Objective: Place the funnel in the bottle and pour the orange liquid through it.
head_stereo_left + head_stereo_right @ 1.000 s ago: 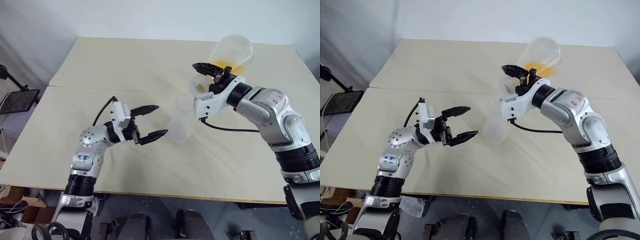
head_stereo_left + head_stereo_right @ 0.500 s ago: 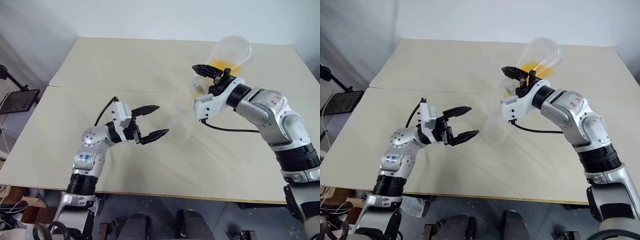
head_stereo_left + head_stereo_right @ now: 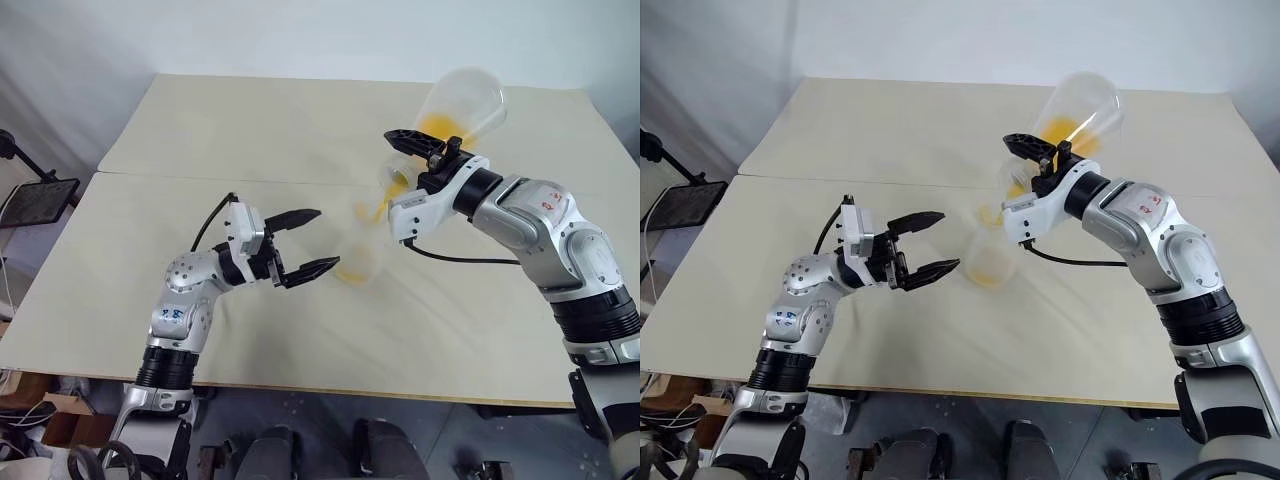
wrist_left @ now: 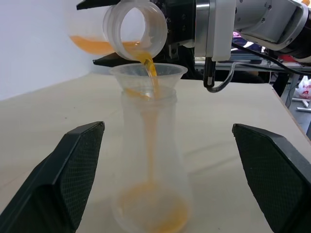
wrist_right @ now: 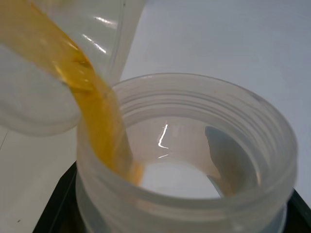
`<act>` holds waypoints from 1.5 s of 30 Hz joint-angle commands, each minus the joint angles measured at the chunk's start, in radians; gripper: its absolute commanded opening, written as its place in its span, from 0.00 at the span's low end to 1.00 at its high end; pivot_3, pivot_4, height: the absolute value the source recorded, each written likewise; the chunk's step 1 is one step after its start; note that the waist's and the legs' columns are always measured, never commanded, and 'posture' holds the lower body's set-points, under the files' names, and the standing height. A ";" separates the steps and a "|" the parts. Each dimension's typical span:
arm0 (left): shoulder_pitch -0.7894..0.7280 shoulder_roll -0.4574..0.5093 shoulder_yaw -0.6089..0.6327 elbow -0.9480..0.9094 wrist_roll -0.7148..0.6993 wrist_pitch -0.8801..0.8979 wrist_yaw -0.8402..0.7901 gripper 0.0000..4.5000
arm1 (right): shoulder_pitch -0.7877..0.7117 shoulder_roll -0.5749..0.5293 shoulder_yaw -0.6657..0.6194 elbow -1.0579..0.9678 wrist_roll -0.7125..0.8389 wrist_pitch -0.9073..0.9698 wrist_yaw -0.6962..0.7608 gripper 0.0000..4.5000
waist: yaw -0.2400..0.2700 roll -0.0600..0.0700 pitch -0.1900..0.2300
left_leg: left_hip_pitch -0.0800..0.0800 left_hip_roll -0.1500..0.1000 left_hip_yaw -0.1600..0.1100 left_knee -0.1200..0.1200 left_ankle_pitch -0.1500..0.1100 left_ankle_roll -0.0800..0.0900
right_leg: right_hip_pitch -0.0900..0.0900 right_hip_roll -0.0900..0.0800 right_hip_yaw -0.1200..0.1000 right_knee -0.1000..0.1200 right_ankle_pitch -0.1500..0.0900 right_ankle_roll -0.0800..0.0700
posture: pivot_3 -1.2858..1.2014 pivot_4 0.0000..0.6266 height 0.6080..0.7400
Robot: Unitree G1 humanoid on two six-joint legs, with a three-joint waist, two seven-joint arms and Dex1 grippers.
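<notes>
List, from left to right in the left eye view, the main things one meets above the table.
Left tool → small bottle with the funnel → big flask tilted in the right tool, pouring orange liquid.

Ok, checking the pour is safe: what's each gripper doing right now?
Left gripper: open, holding nothing, fingers pointing toward the bottle, just short of it.
Right gripper: shut on the larger flask, tipped and pouring orange liquid into the funnel.
</notes>
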 commanded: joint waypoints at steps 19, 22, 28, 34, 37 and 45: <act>-0.010 -0.006 -0.009 -0.016 -0.002 -0.021 0.000 1.00 | -0.031 -0.028 -0.023 0.001 -0.008 -0.034 -0.048 0.56 | 0.000 0.000 0.000 | 0.000 0.000 0.000 0.000 0.000 0.000 | 0.000 0.000 0.001 0.000 0.000 0.000 | 0.52 0.24 1.00; -0.020 -0.008 -0.010 -0.006 -0.003 -0.022 -0.005 1.00 | -0.031 -0.029 -0.023 0.003 -0.015 -0.039 -0.051 0.56 | 0.000 0.000 0.000 | 0.000 0.000 0.000 0.000 0.000 0.000 | 0.000 0.000 0.001 0.000 0.000 0.000 | 0.52 0.24 1.00; -0.038 -0.015 -0.010 0.017 0.000 -0.031 -0.005 1.00 | -0.030 -0.028 -0.028 0.005 -0.021 -0.046 -0.058 0.56 | 0.000 0.000 0.000 | 0.000 0.000 0.000 0.000 0.000 0.000 | 0.000 0.000 0.001 0.000 0.000 0.000 | 0.52 0.24 1.00; -0.043 -0.024 -0.010 0.028 0.005 -0.041 -0.002 1.00 | -0.028 -0.032 -0.031 0.001 -0.025 -0.046 -0.071 0.56 | 0.000 0.000 0.000 | 0.000 0.000 0.000 0.000 0.000 0.000 | 0.000 0.000 0.000 0.000 0.000 0.000 | 0.52 0.24 1.00; -0.041 -0.022 -0.010 0.028 0.007 -0.043 -0.003 1.00 | -0.030 -0.032 -0.030 0.004 -0.025 -0.047 -0.077 0.56 | 0.000 0.000 0.000 | 0.000 0.000 0.000 0.001 0.000 0.000 | 0.000 0.000 0.000 0.000 0.000 0.000 | 0.52 0.24 1.00; -0.034 -0.018 -0.009 0.022 0.008 -0.040 -0.003 1.00 | -0.038 -0.031 -0.025 0.010 -0.021 -0.054 -0.078 0.56 | 0.000 0.000 0.000 | 0.000 0.000 0.000 0.001 0.000 0.000 | 0.000 0.000 0.001 0.000 0.000 0.000 | 0.52 0.24 1.00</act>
